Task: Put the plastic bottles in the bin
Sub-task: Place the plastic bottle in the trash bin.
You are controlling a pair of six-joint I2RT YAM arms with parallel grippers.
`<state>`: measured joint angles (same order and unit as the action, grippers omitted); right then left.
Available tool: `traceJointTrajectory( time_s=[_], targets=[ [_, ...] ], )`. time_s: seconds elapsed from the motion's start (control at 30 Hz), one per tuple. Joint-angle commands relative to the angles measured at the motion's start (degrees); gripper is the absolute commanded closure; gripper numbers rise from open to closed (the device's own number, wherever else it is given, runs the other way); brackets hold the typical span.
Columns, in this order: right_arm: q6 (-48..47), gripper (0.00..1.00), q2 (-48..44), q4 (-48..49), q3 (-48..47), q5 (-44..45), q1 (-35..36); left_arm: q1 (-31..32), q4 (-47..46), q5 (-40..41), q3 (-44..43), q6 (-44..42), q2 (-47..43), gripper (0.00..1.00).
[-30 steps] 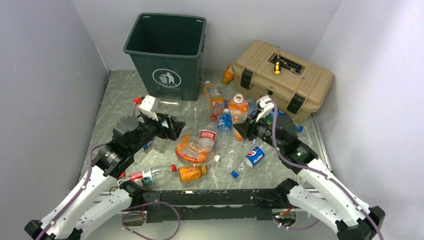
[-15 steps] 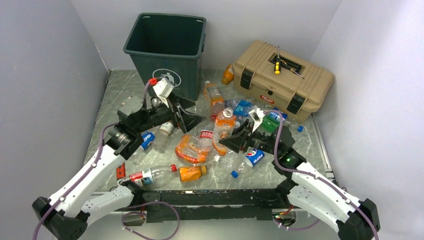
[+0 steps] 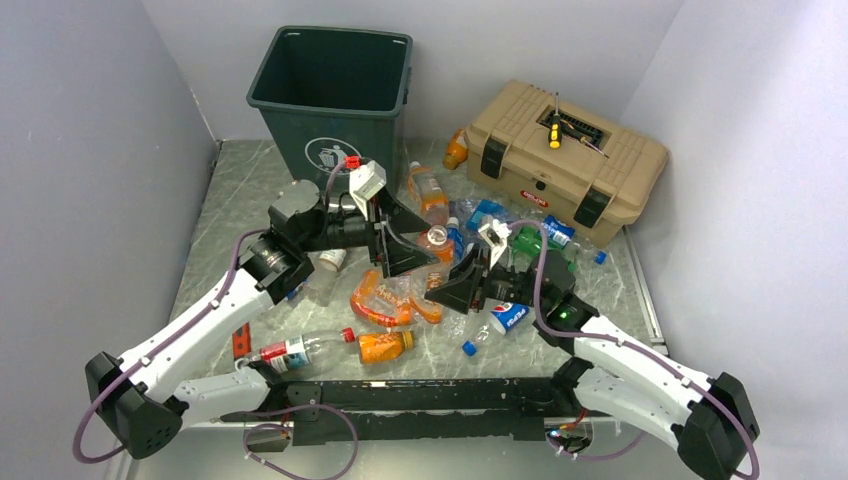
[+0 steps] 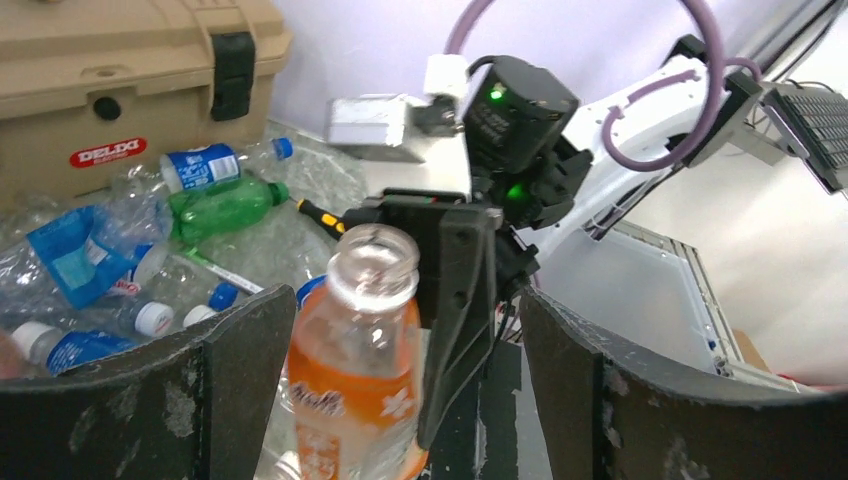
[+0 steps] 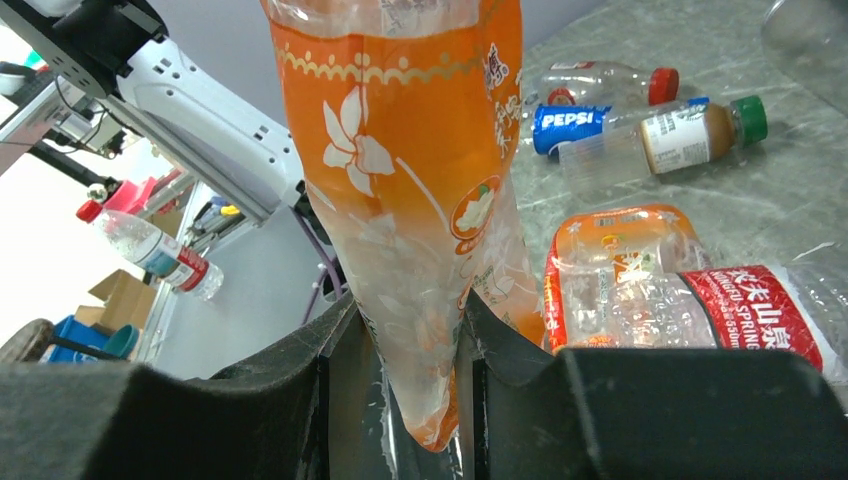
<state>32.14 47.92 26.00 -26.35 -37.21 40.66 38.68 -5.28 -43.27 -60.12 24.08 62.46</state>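
On the left of the desk (image 3: 230,200), at 7 o'clock in the top view, a clear red-capped bottle (image 3: 300,350) lies loose with a small orange bottle (image 3: 385,345) just beside it. Neither is in the bin (image 3: 300,110), which stands at 11 o'clock. The left end effector (image 4: 400,340) hangs near the centre with its 2 fingers spread wide on either side of the uncapped orange bottle (image 5: 400,170). The left finger is close to the label and the right finger stands clear of it, so it grips nothing yet. The bottle is held upright off the desk, pinched low on its thin, creased body by the closed right end effector (image 5: 415,340), which comes in from 4 o'clock. This looks like a handover. The main risk is timing: if the right lets go before the left has closed, the bottle drops back into the litter below. In the left wrist view 1 finger of the right end effector also stands between the left's fingers, so a careless close could clamp that finger instead of the plastic. The wall is soft and may buckle and slip. The bin is tall, so a low carry could knock the bottle on its rim. Further right, a Pepsi bottle (image 3: 510,313) and a green bottle (image 3: 530,240) lie on the desk, and the tan toolbox (image 3: 565,155) sits at 2 o'clock.
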Motion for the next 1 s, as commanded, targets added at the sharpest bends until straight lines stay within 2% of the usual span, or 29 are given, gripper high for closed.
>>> traceJointTrajectory(
  time_s=[0.0,0.1,0.23,0.37,0.5,0.57,0.63,0.67,0.7,0.73,0.77,0.8,0.87,0.9,0.97],
  targets=[
    [-1.1,1.00,1.4,0.3,-3.9,-1.1,1.1,2.4,2.0,0.5,-4.2,-6.2,-0.5,0.15],
    [-1.5,1.00,1.8,-0.3,-4.4,-0.7,1.7,3.1,5.0,3.1,-5.0,-9.0,-0.3,0.27],
    [-2.4,1.00,2.0,-2.1,-5.2,-0.1,2.7,3.5,7.2,5.8,-4.5,-10.6,-0.3,0.29],
    [-3.2,1.00,1.8,-3.3,-5.5,1.3,3.5,3.9,8.9,5.7,-5.3,-11.6,0.3,0.41],
    [-4.1,1.00,2.0,-4.6,-5.8,2.0,4.1,4.3,9.9,6.2,-5.7,-12.2,0.8,0.45],
    [-4.5,1.00,2.0,-5.2,-5.8,2.3,4.4,4.4,9.6,5.7,-5.4,-12.7,0.7,0.58],
    [-4.7,1.00,1.9,-5.5,-5.9,2.4,4.7,4.6,9.2,5.2,-5.3,-12.8,0.5,0.79],
    [-4.8,1.00,1.7,-5.5,-5.8,2.4,4.8,4.6,9.2,4.9,-5.3,-13.0,0.5,0.93],
    [-4.9,1.00,1.6,-5.6,-5.8,2.5,4.9,4.5,9.3,4.9,-5.5,-13.1,0.3,1.00],
    [-5.1,1.00,1.3,-5.9,-5.8,2.5,4.9,4.5,9.5,5.1,-5.5,-13.3,0.1,1.00],
    [-5.2,0.82,0.9,-6.6,-5.9,2.8,4.9,4.5,9.5,5.4,-5.4,-13.4,-0.3,1.00],
    [-5.3,0.52,0.6,-7.4,-6.0,3.5,5.0,4.5,9.1,5.9,-5.1,-13.4,-0.9,1.00],
    [-5.4,0.05,-0.8,-9.0,-6.2,4.7,5.1,4.5,8.1,8.0,-4.3,-13.2,-2.3,1.00],
    [-5.3,0.01,-1.6,-9.7,-6.2,5.5,5.1,4.5,7.7,9.2,-3.6,-13.1,-3.0,1.00],
    [-5.2,0.00,-3.5,-11.5,-6.3,8.4,5.1,4.5,7.9,11.4,-3.3,-12.9,-4.1,1.00]
  ],
)
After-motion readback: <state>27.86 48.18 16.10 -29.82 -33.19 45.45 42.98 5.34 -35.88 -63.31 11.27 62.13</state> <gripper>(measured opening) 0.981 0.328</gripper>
